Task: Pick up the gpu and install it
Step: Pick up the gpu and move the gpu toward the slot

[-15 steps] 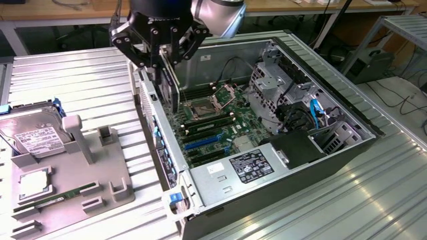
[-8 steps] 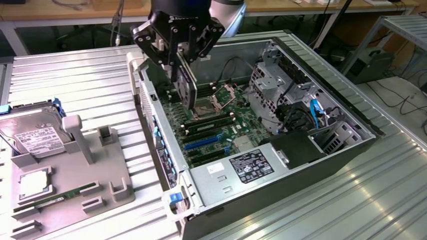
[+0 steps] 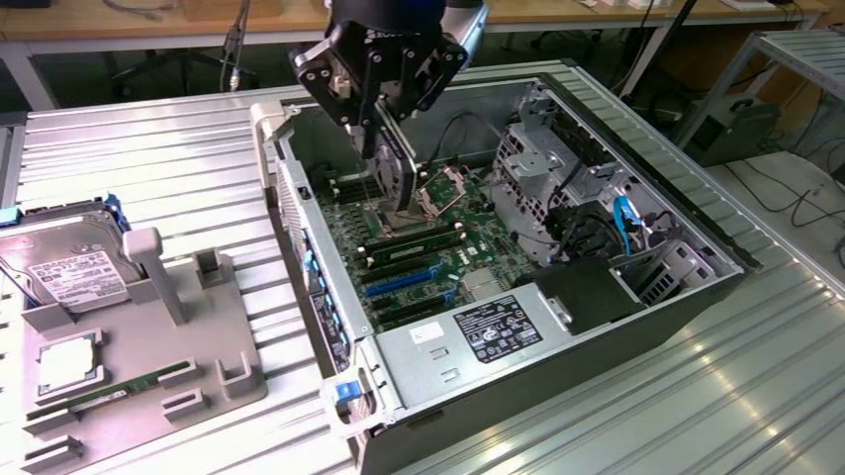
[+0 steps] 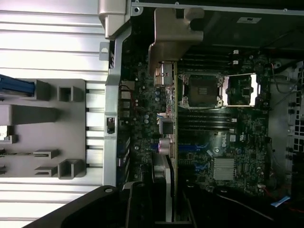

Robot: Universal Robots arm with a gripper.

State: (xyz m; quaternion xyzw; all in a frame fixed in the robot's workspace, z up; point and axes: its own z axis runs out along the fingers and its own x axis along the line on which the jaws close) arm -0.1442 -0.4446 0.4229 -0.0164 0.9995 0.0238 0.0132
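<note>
My gripper [image 3: 384, 129] hangs over the open computer case [image 3: 317, 287], shut on the gpu [image 3: 392, 170]. The card is held upright on its edge, a thin dark board hanging below the fingers above the motherboard [image 3: 442, 237], near the CPU socket. In the wrist view the gpu [image 4: 169, 137] appears edge-on as a narrow strip running from the gripper [image 4: 159, 209] out to its silver end bracket [image 4: 173, 35]. Under the card lie the motherboard's blue expansion slots [image 4: 197, 152]. The card is not touching the board.
A grey parts fixture [image 3: 198, 336] stands at the exterior view's left, holding a silver hard drive [image 3: 66, 269], a CPU [image 3: 66, 361] and a green memory stick [image 3: 122, 384]. Inside the case are the power supply [image 3: 492, 332], a metal drive cage [image 3: 541, 168] and cables [image 3: 620, 223].
</note>
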